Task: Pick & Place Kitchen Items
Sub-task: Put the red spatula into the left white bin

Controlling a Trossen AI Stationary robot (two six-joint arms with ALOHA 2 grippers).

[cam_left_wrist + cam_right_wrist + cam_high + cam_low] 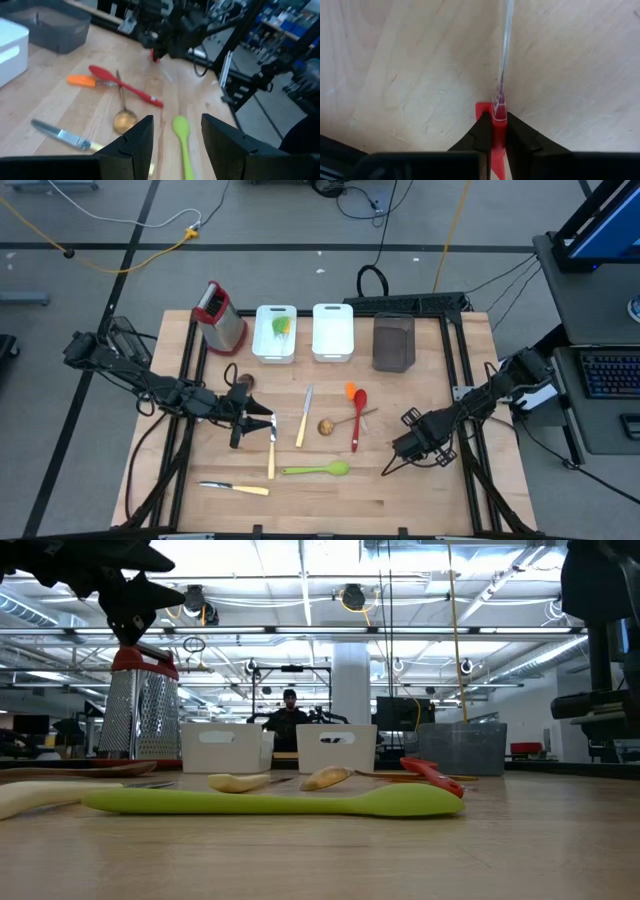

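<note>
Spatula [501,65], red handle with clear blade: pinched at the handle by right gripper [495,131], long axis pointing straight ahead. Left gripper [176,136] hovers open, empty.

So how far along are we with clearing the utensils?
Done: green and yellow utensils sit in one white bin. In hand: the right gripper is shut on a red-handled clear utensil; the left gripper hangs open, empty. Left: green spoon, red spoon, orange spatula, wooden spoon, knives.
</note>
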